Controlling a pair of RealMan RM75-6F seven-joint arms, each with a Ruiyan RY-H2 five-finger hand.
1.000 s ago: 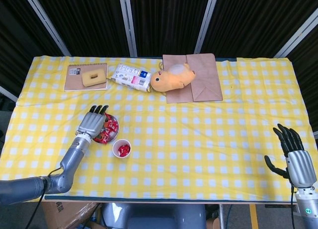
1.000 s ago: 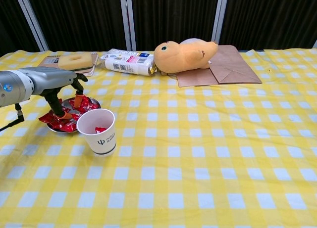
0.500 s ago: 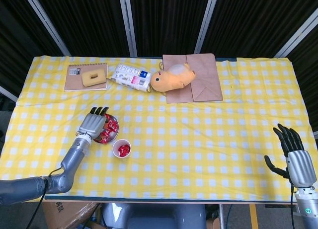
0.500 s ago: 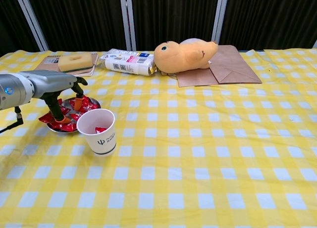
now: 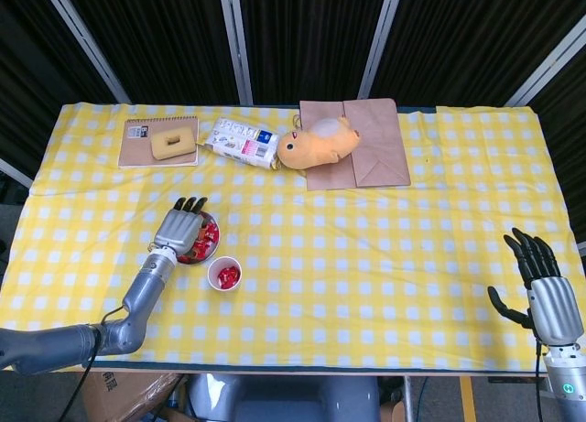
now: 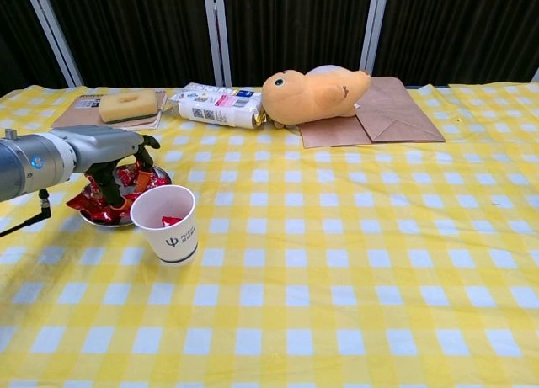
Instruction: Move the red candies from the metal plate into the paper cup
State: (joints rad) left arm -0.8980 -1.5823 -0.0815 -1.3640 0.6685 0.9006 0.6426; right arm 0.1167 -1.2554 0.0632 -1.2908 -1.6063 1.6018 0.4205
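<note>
Your left hand is sliding a little to the right across the metal plate compared with a second ago, and it is now sitting closer to the paper cup. You are keeping its fingers curled down among the red candies heaped on the plate; whether they are pinching a wrapper, the views are not showing clearly. The cup is standing upright just beside the plate, on its near right side, with some red candies lying at its bottom. Your right hand is hanging at the far right edge of the desk, fingers spread apart and holding nothing. Further back, a notebook with a sponge on it, a snack packet and an orange plush toy on a brown paper bag are lying in a row.
</note>
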